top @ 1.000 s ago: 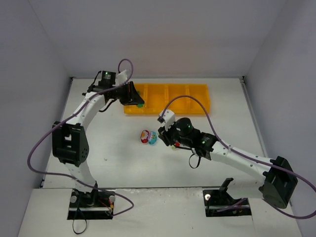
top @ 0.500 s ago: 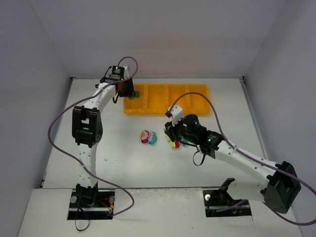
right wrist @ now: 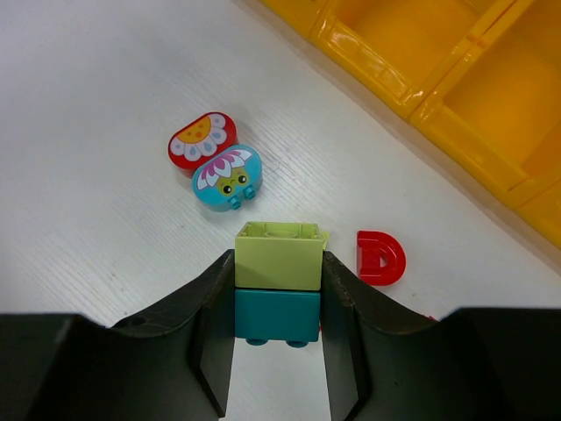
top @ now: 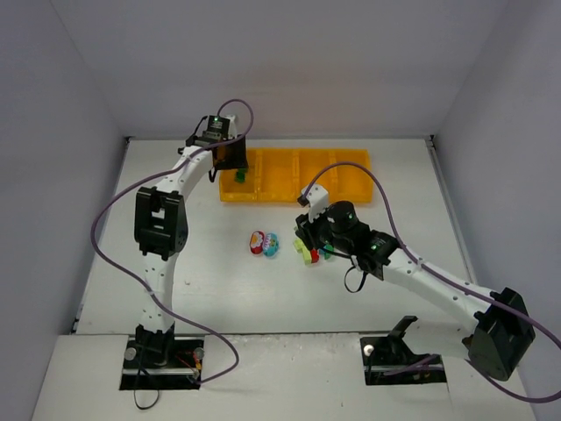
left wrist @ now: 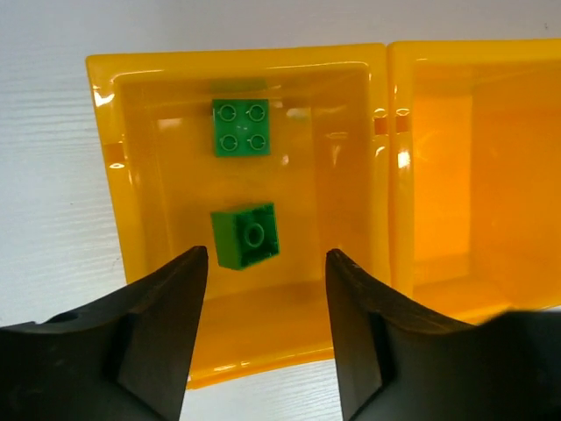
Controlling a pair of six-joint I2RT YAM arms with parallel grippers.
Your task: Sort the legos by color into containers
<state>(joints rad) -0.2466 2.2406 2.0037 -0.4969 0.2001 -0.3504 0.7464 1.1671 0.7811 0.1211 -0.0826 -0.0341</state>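
My left gripper is open over the leftmost compartment of the orange-yellow tray. In the left wrist view its jaws stand wide apart above two green bricks, one flat and one tilted. My right gripper is shut on a lime brick stacked on a teal brick. I cannot tell whether this stack touches the table. A red D-shaped piece lies just to its right.
A red rounded flower piece and a teal rounded one lie together on the white table, left of the right gripper; they also show in the top view. The tray's other compartments look bare. Grey walls enclose the table.
The left arm straightened and its gripper turned over the leftmost compartment; the green brick it carried now lies inside. The right gripper shifted slightly right with the lime-teal stack.
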